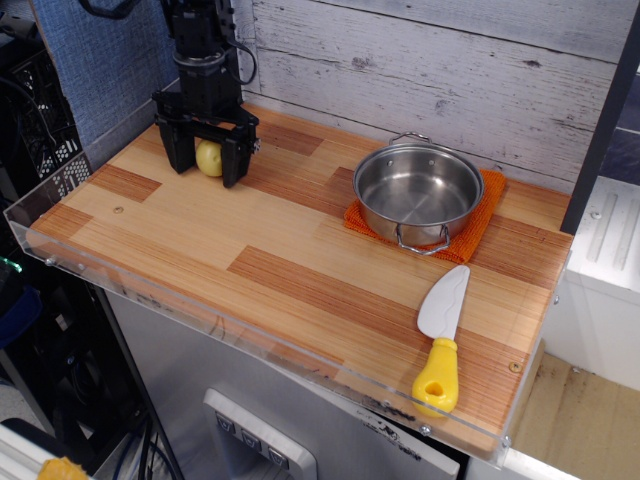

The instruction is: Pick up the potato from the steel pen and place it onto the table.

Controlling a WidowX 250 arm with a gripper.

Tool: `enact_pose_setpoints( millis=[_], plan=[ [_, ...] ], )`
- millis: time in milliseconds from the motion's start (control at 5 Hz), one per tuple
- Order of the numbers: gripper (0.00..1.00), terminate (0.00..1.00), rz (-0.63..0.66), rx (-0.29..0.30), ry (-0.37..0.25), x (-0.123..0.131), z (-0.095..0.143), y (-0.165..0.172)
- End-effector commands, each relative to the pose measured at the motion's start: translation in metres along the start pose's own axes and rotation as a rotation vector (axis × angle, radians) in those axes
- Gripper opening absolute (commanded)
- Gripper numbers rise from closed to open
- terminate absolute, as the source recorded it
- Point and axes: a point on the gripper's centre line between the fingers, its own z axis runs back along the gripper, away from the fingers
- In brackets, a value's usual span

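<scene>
The potato point(209, 158) sits low between the two black fingers of the claw point(204, 160), at the far-left part of the desk point(300, 270), well apart from the steel pen point(418, 193), which stands empty on its orange mat point(482, 222). The potato appears to rest on or just above the wood; contact cannot be told for certain. The fingers stand on either side of it, spread a little wider than the potato, so the grip looks slack or released. The potato lies directly beneath the claw, so withdrawing likely calls for a straight lift upward. A toy knife point(440, 340) lies near the front, right of the steel pen.
</scene>
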Motion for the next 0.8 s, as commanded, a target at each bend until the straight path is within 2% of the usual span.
enact_pose_setpoints(
  millis=[0, 200, 400, 600],
  plan=[
    [1.00, 0.00, -0.010, 0.001, -0.157, 0.002, 0.114, -0.005],
    [1.00, 0.00, -0.013, -0.018, -0.152, -0.001, 0.136, -0.012],
    [1.00, 0.00, -0.055, -0.033, -0.131, -0.003, 0.144, -0.023],
    [1.00, 0.00, -0.140, -0.044, -0.073, -0.005, 0.150, -0.030]
  ],
)
